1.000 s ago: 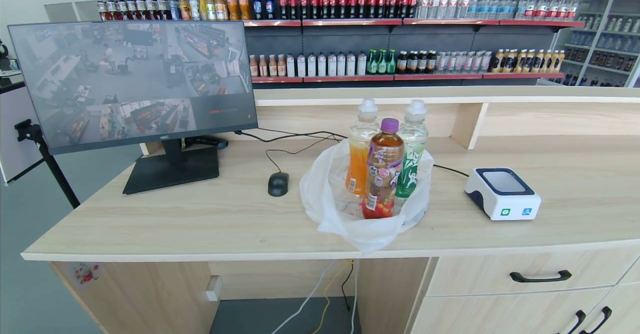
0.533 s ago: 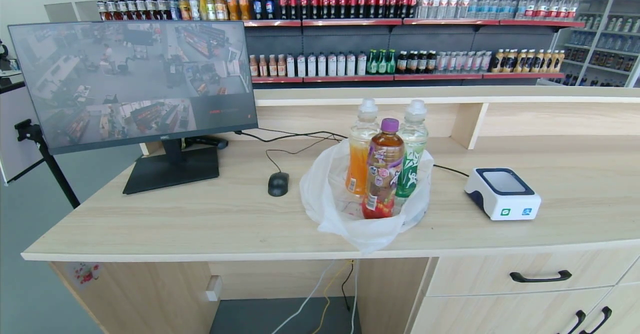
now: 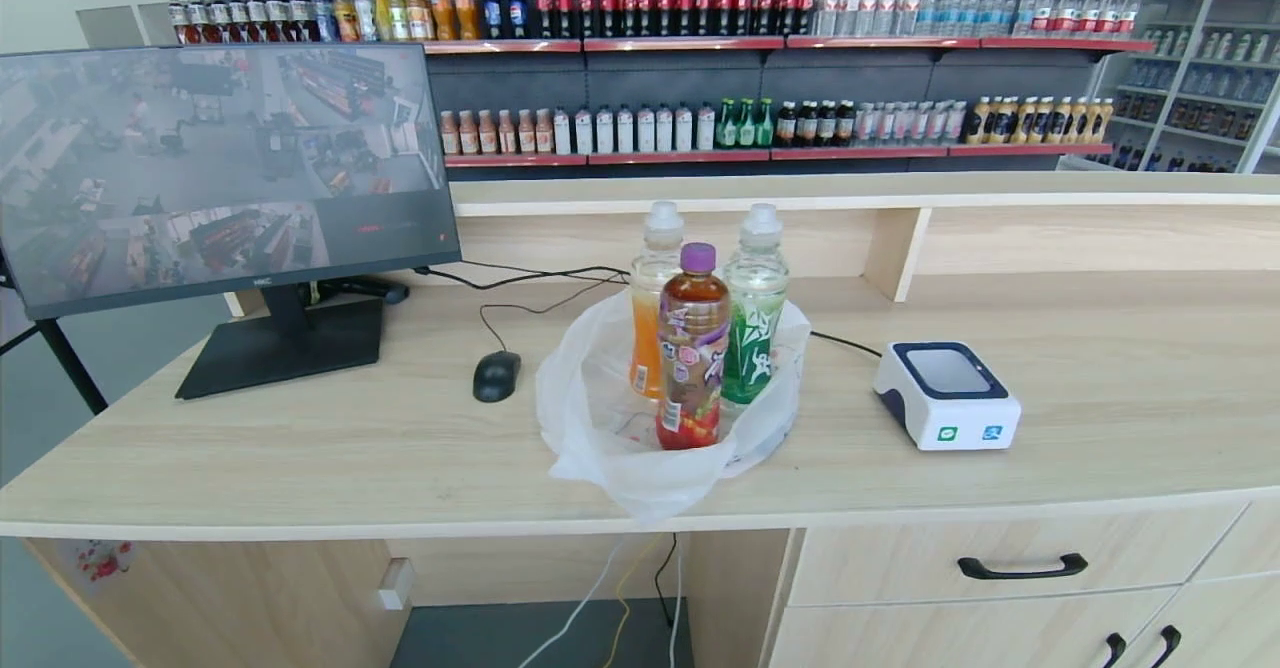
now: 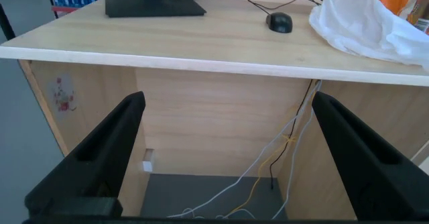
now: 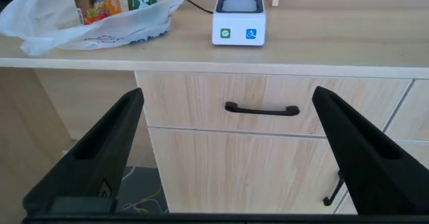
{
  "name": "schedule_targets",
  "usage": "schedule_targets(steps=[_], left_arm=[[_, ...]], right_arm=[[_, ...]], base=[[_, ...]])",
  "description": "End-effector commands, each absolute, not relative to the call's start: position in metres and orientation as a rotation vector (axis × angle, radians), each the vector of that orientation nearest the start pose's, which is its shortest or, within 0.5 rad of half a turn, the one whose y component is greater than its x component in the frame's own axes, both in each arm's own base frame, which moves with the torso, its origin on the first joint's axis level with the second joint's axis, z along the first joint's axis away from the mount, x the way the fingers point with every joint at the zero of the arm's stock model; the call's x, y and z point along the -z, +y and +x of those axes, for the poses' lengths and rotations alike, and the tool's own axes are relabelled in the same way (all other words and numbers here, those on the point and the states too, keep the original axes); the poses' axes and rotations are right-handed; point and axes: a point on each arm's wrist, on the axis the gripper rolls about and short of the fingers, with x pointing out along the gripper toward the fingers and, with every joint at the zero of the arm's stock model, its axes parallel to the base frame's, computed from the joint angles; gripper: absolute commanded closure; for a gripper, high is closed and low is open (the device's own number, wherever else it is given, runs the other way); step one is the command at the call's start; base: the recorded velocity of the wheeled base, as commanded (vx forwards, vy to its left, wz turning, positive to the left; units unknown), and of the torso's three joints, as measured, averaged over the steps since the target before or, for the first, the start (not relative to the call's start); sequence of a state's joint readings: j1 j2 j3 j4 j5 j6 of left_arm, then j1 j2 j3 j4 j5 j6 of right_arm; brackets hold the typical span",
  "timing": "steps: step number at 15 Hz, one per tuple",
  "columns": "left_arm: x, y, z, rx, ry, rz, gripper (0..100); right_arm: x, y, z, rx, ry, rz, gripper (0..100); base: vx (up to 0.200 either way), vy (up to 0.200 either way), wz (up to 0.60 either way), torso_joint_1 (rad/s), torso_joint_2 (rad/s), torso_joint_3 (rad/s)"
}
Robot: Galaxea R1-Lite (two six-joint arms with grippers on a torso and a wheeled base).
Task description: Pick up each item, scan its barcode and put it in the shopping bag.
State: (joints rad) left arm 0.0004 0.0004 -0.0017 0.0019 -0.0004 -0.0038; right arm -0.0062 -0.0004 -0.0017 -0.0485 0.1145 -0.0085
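- Three bottles [image 3: 692, 358] stand upright inside the white shopping bag [image 3: 585, 418], centre frame on the counter [image 3: 300, 448].
- Scanner [image 3: 945, 393] sits to the bag's right.
- Left gripper [image 4: 228, 103] and right gripper [image 5: 228, 96]: fingers spread wide, holding nothing.

Light wood counter [image 3: 300, 448] across foreground; raised ledge [image 3: 1000, 188] along counter's far edge; drawers [image 3: 900, 563] with black handles [image 3: 1022, 568] under counter's right part; dark bottle shelving [image 3: 700, 78] behind counter; white shelf unit [image 3: 1190, 98] beyond counter's right end; grey floor [image 3: 40, 638] beside counter's left end

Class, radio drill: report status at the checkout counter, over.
Left gripper open, empty, facing counter. Right gripper same. Three bottles upright in shopping bag. Scanner apart, right of bag.
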Motion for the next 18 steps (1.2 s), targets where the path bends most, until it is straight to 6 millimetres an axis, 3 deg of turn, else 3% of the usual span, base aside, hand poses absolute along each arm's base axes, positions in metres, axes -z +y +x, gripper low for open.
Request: schedule_targets(steps=[1, 18], left_arm=[[-0.0757, 0.0, -0.0229, -0.002, 0.0, -0.005, 0], [-0.0757, 0.0, -0.0229, -0.002, 0.0, -0.005, 0]], right_arm=[[-0.0808, 0.0027, -0.0232, -0.109, -0.05, -0.017, 0], [-0.0806, 0.0032, -0.0232, -0.127, -0.051, -0.06, 0]], base=[[0.0, -0.2, 0.0, 0.017, 0.02, 0.002], [0.0, -0.2, 0.0, 0.001, 0.0, 0.002]])
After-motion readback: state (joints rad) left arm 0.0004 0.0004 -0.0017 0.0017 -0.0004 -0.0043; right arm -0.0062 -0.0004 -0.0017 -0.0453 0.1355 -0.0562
